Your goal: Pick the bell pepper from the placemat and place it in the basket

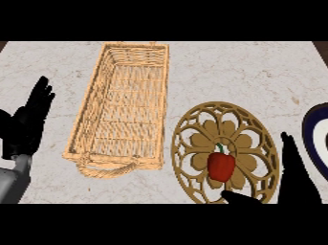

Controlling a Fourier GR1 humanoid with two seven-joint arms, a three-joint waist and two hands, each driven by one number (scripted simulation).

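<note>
The red bell pepper point(221, 166) lies on the round placemat point(226, 130), just right of the wicker basket point(124, 105) on the tabletop point(251, 72). My right robot hand point(293, 177) is open beside the pepper, fingers straight, thumb spread under it, holding nothing. My left robot hand point(25, 124) rests open at the left, also holding nothing.

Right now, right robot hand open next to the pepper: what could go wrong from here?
1. The right robot hand is open beside the bell pepper; closing off-centre could roll it across the openwork placemat.
2. The plate sits close on its right and might get clipped.
3. A low carry could catch the right wall of the wicker basket.
</note>
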